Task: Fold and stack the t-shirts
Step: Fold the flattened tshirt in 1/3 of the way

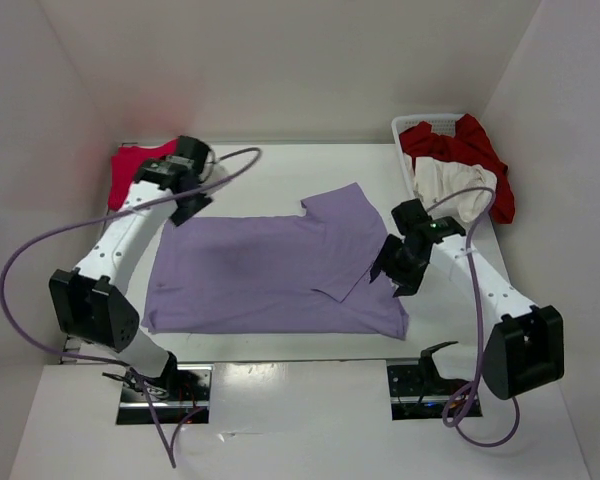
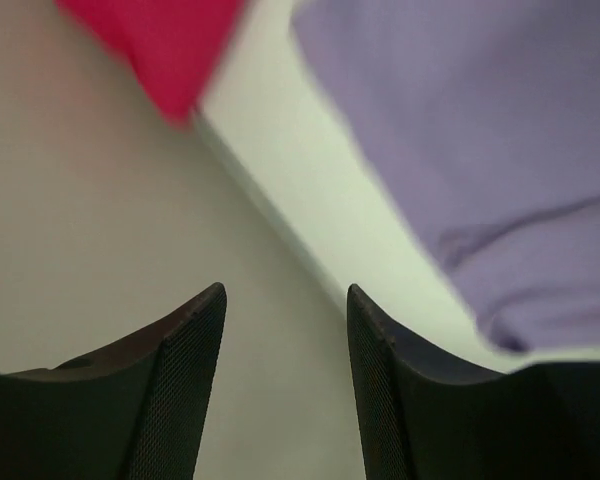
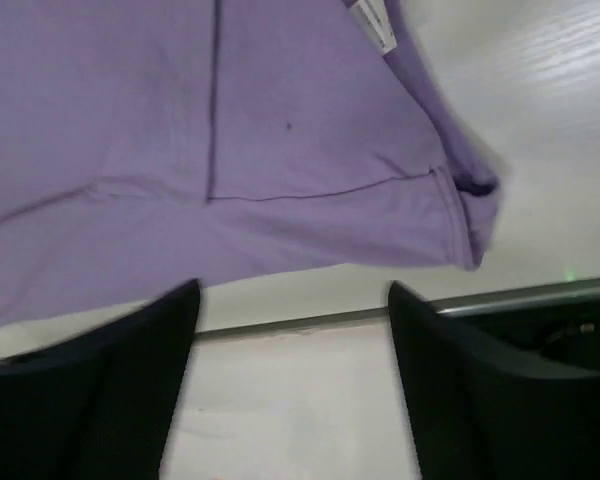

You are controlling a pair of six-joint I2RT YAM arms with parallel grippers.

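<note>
Right tool [image 1: 387,270] spread over lavender shirt [image 1: 260,275] edge; left tool [image 1: 188,205] spread beside it.

The left arm [image 1: 120,245] is stretching toward the frame's upper left, its left gripper [image 2: 285,295] gaping empty. The right arm [image 1: 480,275] is angling inward at centre right, its right gripper [image 3: 293,290] likewise gaping empty.

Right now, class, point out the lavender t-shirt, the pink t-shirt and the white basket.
Lavender t-shirt [image 1: 260,275], top view, middle of its body.
Pink t-shirt [image 1: 130,172], top view, its visible middle.
White basket [image 1: 420,120], top view, far rim.
</note>
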